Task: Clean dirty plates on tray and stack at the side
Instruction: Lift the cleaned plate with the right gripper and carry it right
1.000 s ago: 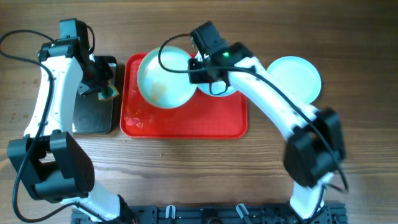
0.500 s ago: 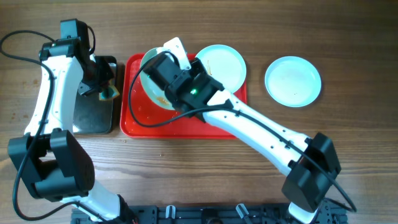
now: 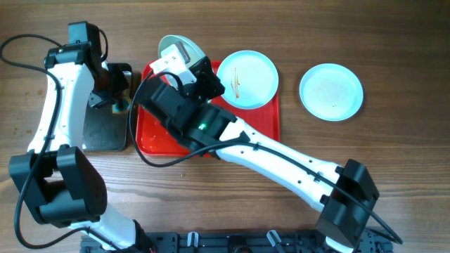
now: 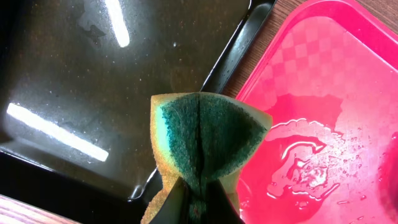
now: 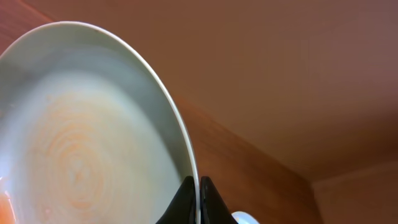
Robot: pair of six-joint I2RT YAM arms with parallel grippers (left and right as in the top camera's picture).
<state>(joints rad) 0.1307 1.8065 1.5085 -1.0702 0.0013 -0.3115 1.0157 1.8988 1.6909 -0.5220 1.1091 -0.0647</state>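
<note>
My right gripper is shut on the rim of a plate smeared with orange sauce swirls. In the overhead view it holds this plate tilted on edge above the far left of the red tray. A second plate with brown streaks lies on the tray's far right corner. A third, clean-looking plate lies on the table to the right. My left gripper is shut on a green and yellow sponge, over the gap between the black tray and the red tray.
A black tray sits left of the red tray; it fills the left part of the left wrist view. Water pools on the red tray's left part. My right arm crosses the tray's front edge diagonally.
My right arm swung left with the smeared plate and tipped it up on edge, uncovering the streaked plate. The left arm and sponge have not moved.
</note>
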